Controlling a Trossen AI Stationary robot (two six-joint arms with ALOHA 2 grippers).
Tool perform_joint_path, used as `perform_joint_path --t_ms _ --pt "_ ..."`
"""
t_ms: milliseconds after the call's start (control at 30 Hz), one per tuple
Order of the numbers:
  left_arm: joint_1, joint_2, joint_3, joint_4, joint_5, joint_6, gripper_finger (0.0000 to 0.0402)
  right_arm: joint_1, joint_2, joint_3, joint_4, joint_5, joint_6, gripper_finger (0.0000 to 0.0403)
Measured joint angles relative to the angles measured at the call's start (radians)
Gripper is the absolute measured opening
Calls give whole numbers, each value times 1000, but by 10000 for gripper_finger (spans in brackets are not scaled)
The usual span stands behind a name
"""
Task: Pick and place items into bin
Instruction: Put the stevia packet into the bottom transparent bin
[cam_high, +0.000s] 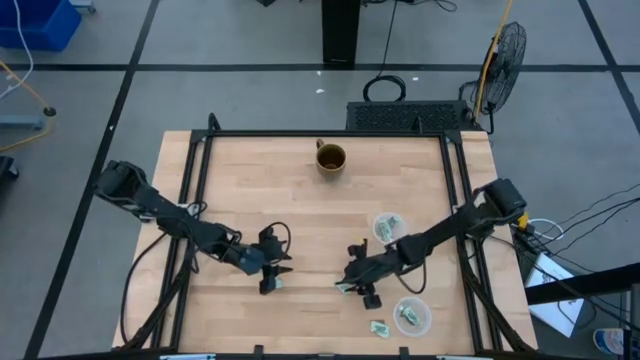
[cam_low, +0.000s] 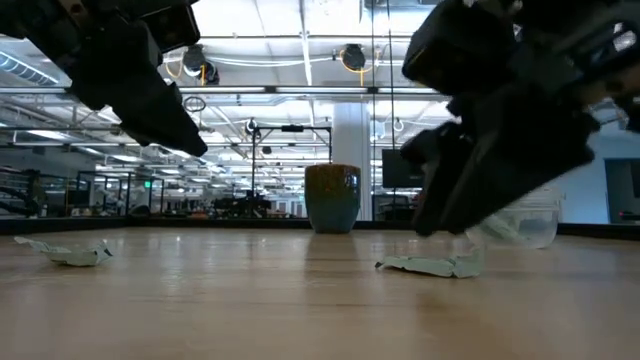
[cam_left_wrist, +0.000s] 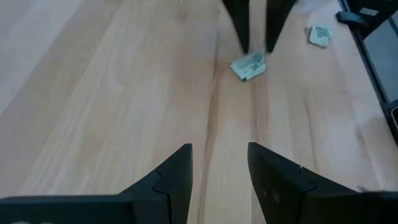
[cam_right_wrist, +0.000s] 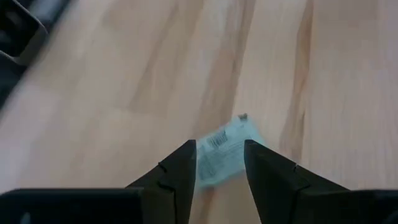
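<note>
A pale green wrapped piece (cam_right_wrist: 225, 154) lies flat on the wood between my right gripper's (cam_right_wrist: 221, 144) open fingers, which point down at it near the table's middle (cam_high: 347, 284). The left wrist view shows that piece (cam_left_wrist: 249, 65) just under those fingertips. My left gripper (cam_left_wrist: 219, 148) hovers open to its left (cam_high: 272, 275), above bare wood. Another piece (cam_low: 70, 255) lies on the table below the left arm in the low view. A third loose piece (cam_high: 379, 327) rests near the near edge.
Two clear cups (cam_high: 390, 227) (cam_high: 411, 316) stand on the table's right side, each with pale pieces inside. A brown mug (cam_high: 331, 158) stands by the far edge. A black frame (cam_high: 196, 170) rims the table. Bare wood lies between the mug and the grippers.
</note>
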Motion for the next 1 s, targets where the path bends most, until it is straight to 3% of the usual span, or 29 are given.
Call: perform_joint_path --t_ms 467,867,1000 --pt "-2 0 0 8 28 24 159 -27 87 59 -97 39 -29 126" --pt "-2 0 0 10 28 58 159 -27 59 55 -148 47 -23 13" --pt "-2 0 0 9 28 56 159 -19 -13 49 -226 42 30 7"
